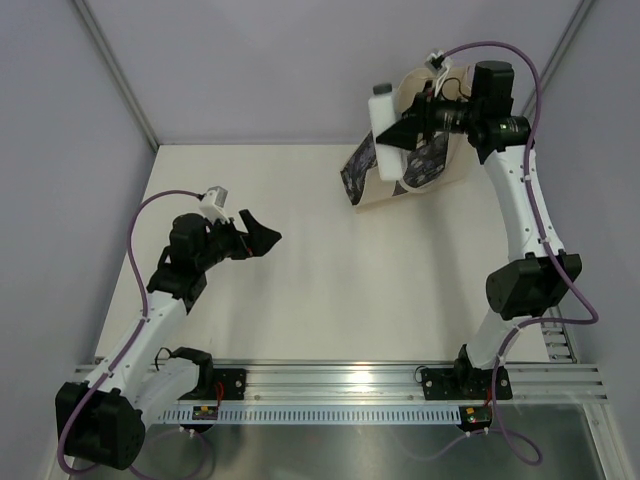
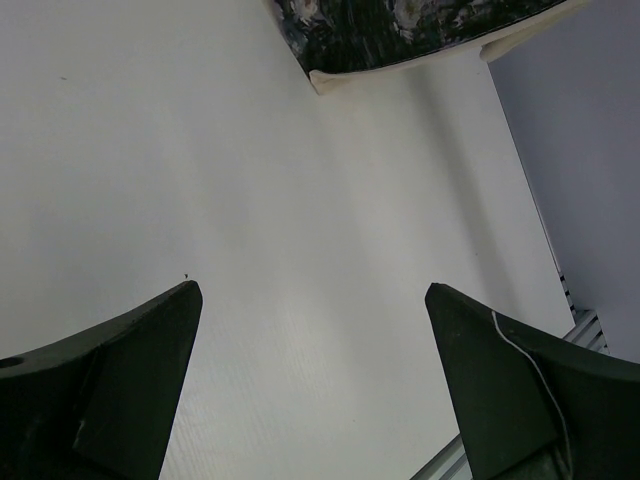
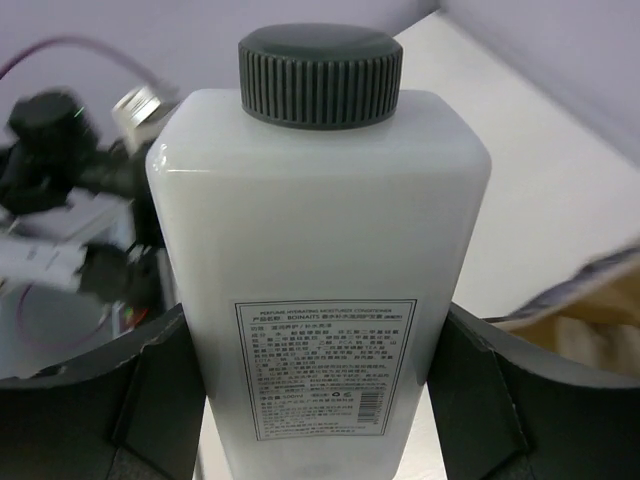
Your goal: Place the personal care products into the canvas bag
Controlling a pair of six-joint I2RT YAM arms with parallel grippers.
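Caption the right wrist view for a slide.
White rectangular plastic bottle with grey ribbed cap, printed label facing camera, gripped between the right jaws.

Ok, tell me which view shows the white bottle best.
Right wrist: the white bottle fills the frame, grey ribbed cap and label plain, clamped in the right pincer. The top view shows it small by the canvas bag, partly hidden. Left wrist misses it.

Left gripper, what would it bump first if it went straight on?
Probably the bare table, short of the bag; the open left gripper seems tilted down, but depth is unclear.
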